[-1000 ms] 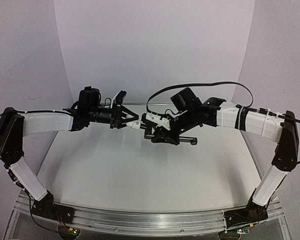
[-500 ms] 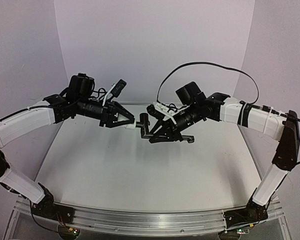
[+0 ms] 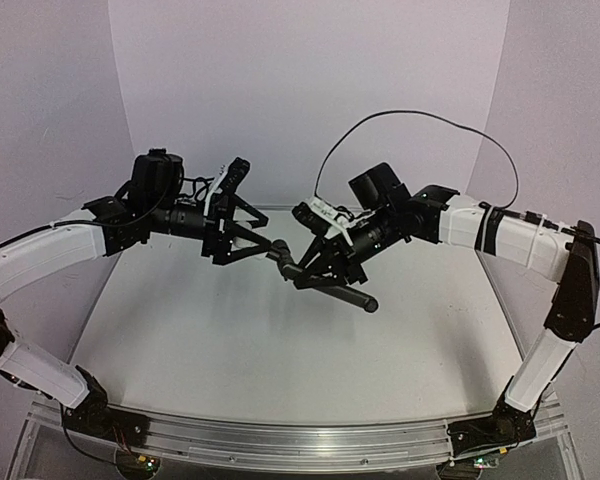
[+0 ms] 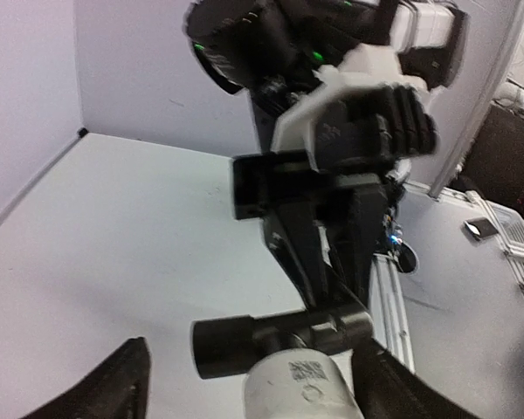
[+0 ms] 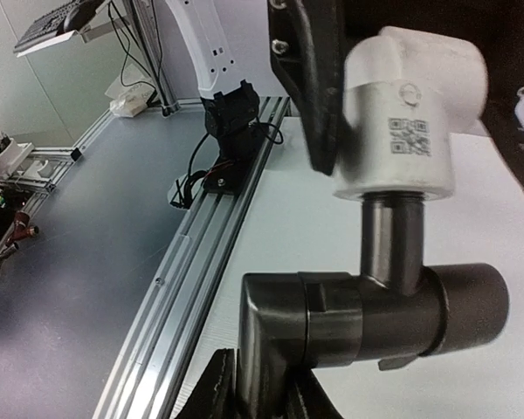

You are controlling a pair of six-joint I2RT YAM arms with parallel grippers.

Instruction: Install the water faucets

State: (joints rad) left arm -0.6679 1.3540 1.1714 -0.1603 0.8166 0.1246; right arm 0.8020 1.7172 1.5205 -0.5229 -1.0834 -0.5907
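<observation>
White tabletop [image 3: 230,350] lies under the black faucet [image 3: 345,295], lilac walls [image 3: 310,90] enclosing it.

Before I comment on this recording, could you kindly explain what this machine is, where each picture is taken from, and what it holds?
These are two robot arms bolted to the near edge of a table. One picture looks down from above and behind them; the other two come from a camera on each wrist. The right gripper is shut on a black faucet, held above the table. A white fitting sits on the faucet's short stub. The left gripper is open, its jaws standing either side of that fitting.
</observation>
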